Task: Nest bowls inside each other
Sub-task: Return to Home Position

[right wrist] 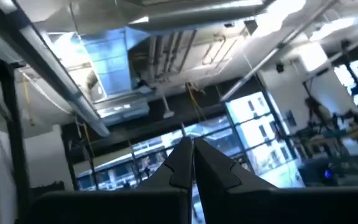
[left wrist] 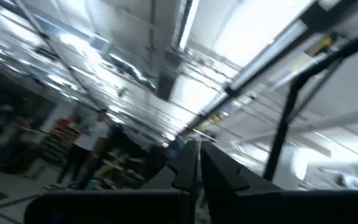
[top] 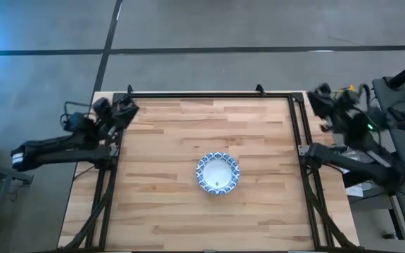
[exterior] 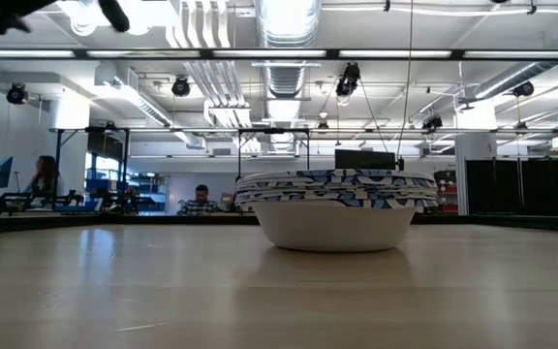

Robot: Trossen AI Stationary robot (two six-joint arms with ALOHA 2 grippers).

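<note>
Fingers (left wrist: 184,171) of left gripper (top: 123,110) are seen pressed together, nothing gripped; same for right gripper (top: 322,100). Nested bowls (top: 217,173) are stacked as one pile, rims layered. Both grippers are held well apart from the pile, one to each side. Bare table (top: 160,140) is seen all round the pile, no edge near.
</note>
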